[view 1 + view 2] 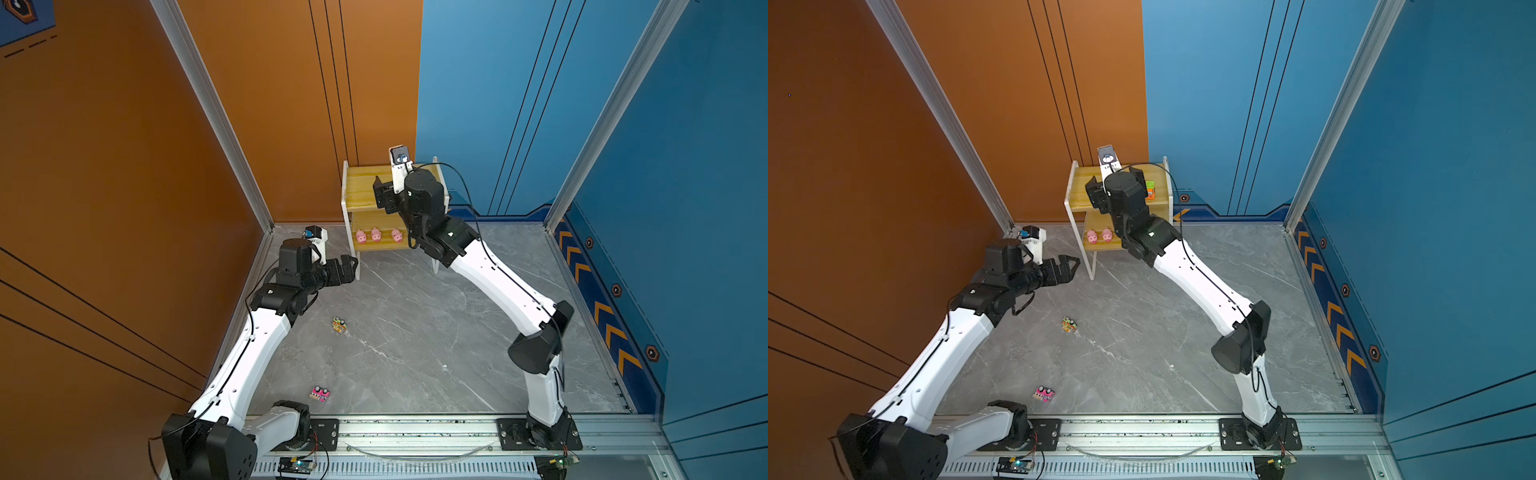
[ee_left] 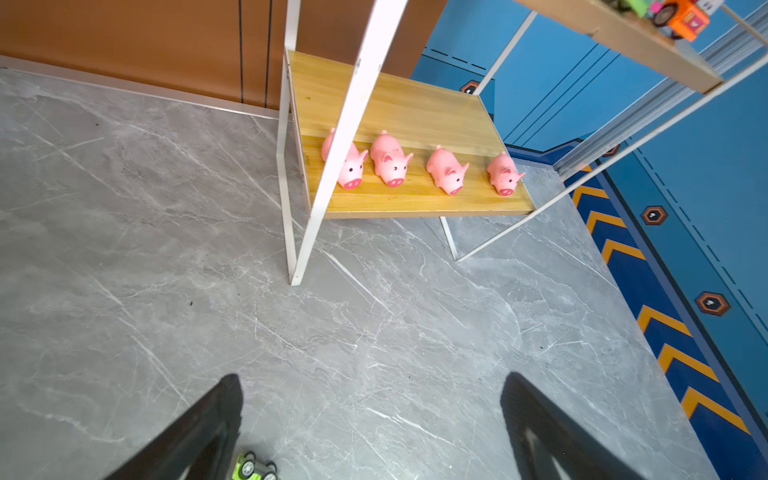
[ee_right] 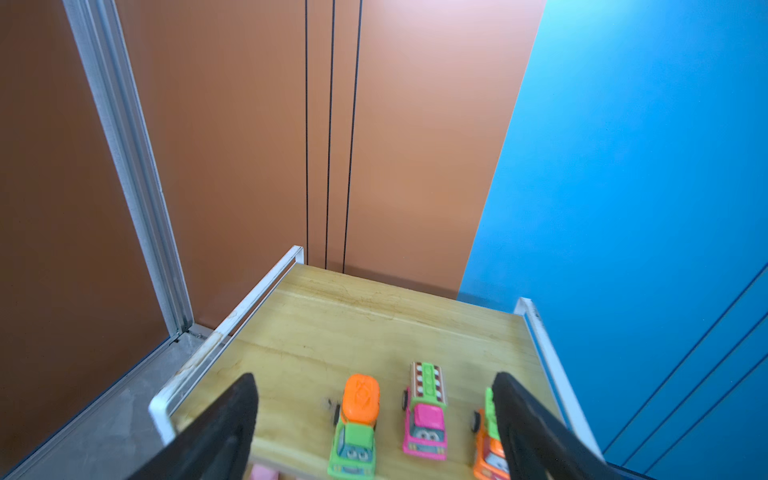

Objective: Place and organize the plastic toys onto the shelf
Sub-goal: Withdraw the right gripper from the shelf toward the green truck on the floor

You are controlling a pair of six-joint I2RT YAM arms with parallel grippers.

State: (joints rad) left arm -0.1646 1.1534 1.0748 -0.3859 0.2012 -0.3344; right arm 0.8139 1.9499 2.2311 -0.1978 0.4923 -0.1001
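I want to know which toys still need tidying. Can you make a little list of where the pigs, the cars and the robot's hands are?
top board: three toy cars in a row
lower board: four pink pigs in a row
table: orange and green car; pink car
left hand: open, empty, beside the shelf
right hand: open, empty, over the top board
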